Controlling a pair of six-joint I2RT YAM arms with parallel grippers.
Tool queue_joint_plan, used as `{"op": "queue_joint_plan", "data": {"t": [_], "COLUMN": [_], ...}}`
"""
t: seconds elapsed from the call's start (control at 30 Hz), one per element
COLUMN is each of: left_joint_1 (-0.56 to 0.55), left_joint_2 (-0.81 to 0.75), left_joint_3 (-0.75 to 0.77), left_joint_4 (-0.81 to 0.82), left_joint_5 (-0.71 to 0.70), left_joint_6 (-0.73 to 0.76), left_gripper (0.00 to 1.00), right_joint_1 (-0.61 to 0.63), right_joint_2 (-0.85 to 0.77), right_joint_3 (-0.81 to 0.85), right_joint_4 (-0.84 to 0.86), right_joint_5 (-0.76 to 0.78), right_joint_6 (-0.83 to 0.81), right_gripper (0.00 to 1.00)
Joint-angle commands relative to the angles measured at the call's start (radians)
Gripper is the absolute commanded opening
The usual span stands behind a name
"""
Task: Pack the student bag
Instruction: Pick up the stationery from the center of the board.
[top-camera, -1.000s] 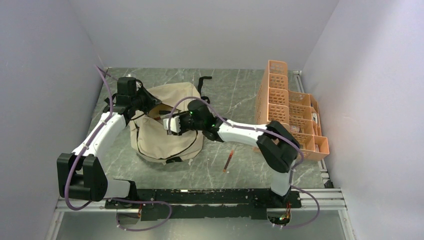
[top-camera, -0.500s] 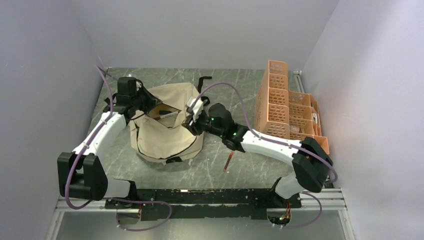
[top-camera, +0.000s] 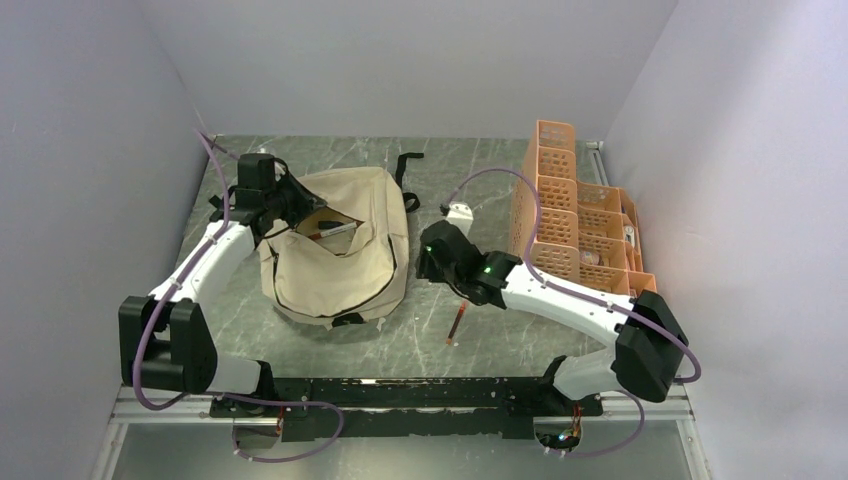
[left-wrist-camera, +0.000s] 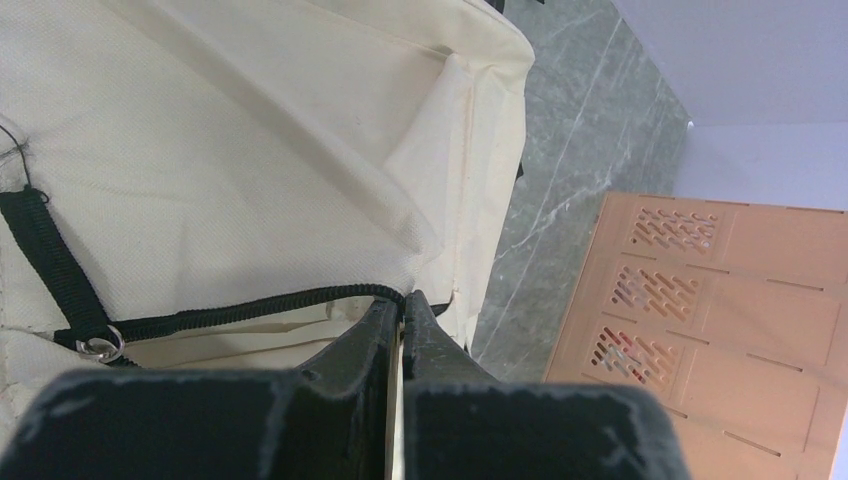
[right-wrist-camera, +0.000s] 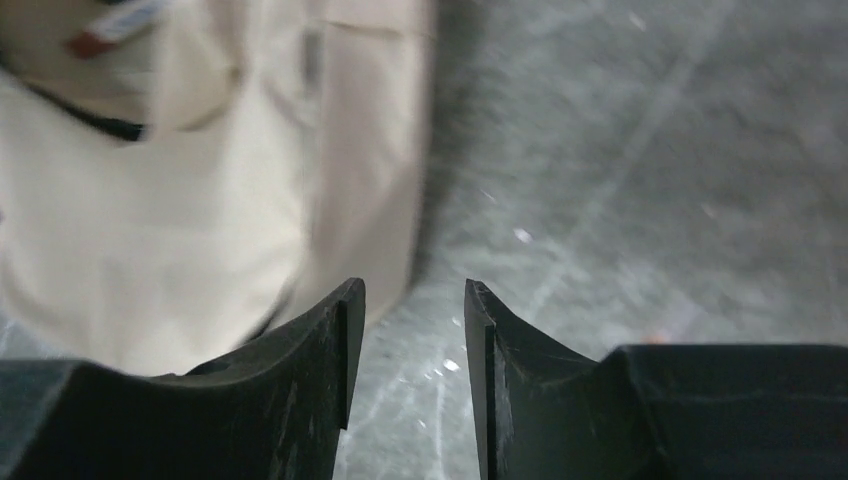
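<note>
Currently on table (top-camera: 480, 180), left of centre: student bag (top-camera: 335, 255), lying flat, mouth held open.

Likely soft, light and floppy; take hold at zipper rim or straps. Well apart at right: orange organizer (top-camera: 575, 215). Pinched shut on the rim: left gripper (left-wrist-camera: 405, 300). Parted and empty over bare table beside the bag: right gripper (right-wrist-camera: 410, 290). Near right arm, clear of mouth: pen (top-camera: 458, 322).

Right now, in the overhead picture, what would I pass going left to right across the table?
A beige fabric backpack → a thin red pen → an orange perforated plastic organizer.
</note>
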Motion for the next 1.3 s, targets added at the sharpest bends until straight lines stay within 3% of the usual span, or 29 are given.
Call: {"op": "queue_joint_plan", "data": {"t": [0.0,0.2,0.77,1.27], "left_joint_1": [0.010,0.010,0.010,0.010], "left_joint_2": [0.017,0.020,0.002,0.014], "left_joint_3": [0.004,0.001,-0.009,-0.017], "left_joint_4": [0.055,0.053,0.038,0.046], "left_joint_5": [0.036,0.032,0.027,0.024], "left_joint_6": [-0.009,-0.008,-0.015,-0.023], "left_gripper": [0.05,0.05,0.05,0.05], "right_joint_1": [0.001,0.001,-0.005,-0.054], "right_joint_2": [0.014,-0.009,0.126,0.192], "right_joint_3": [0.003,-0.064,-0.127,-0.181], "right_joint_4": [-0.364,-0.503,-0.354,-0.287], "right_joint_5": [0.169,0.199,0.063,-0.009], "right_joint_6": [0.322,0.449,0.376,0.337], "right_gripper": [0.45,0.49,0.49,0.30]}}
